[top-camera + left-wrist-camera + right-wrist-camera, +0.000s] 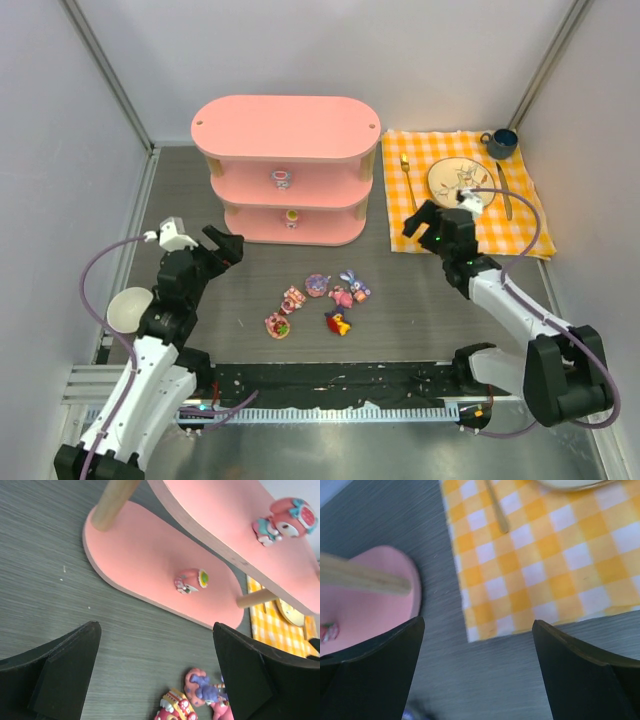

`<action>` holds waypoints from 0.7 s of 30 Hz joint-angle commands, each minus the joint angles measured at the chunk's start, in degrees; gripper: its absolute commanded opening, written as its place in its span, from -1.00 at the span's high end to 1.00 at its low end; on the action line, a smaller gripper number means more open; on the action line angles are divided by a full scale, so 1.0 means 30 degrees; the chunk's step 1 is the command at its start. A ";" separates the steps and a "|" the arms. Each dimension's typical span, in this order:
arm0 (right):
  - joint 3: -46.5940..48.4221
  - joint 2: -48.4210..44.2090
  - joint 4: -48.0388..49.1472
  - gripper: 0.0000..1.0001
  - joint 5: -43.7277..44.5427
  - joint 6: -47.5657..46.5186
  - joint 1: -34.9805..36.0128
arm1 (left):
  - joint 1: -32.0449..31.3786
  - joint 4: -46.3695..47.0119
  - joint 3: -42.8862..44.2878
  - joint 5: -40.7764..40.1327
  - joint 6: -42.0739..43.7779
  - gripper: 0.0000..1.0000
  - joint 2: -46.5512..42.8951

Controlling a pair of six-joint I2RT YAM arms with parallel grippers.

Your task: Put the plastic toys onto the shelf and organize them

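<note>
Left gripper (225,243) hangs with jaws wide apart, empty. Right gripper (418,222) is likewise spread, holding nothing. Between them and slightly nearer, six plastic toys (342,297) lie on the table (420,300). Beyond both grippers, the shelf (285,128) carries two figurines (281,178).

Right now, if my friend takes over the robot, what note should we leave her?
Left gripper: open, empty, hovering near the left end of the pink three-tier shelf.
Right gripper: open, empty, above the near left corner of the orange checked cloth.
Done: one small pink plastic figurine sits on the middle tier, a second figurine on the bottom tier.
Left: about six colourful plastic figurines lie clustered on the grey table in front of the shelf, still to be placed.
</note>
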 commanded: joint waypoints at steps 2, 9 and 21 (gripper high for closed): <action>0.1013 -0.1124 -0.0631 -0.92 0.4014 0.0494 0.6098 | -0.0209 -0.0812 -0.0727 0.1900 0.0719 -0.99 -0.0866; -0.2350 -0.4663 0.2496 -0.89 0.4758 -0.0670 1.1139 | -0.0766 -0.1665 -0.0814 0.1139 0.1394 -1.00 -0.0805; -0.7043 -0.4876 1.0233 -0.87 -0.0398 -0.5039 1.4072 | -0.0913 -0.1314 -0.0902 0.1548 0.1805 -0.99 -0.0160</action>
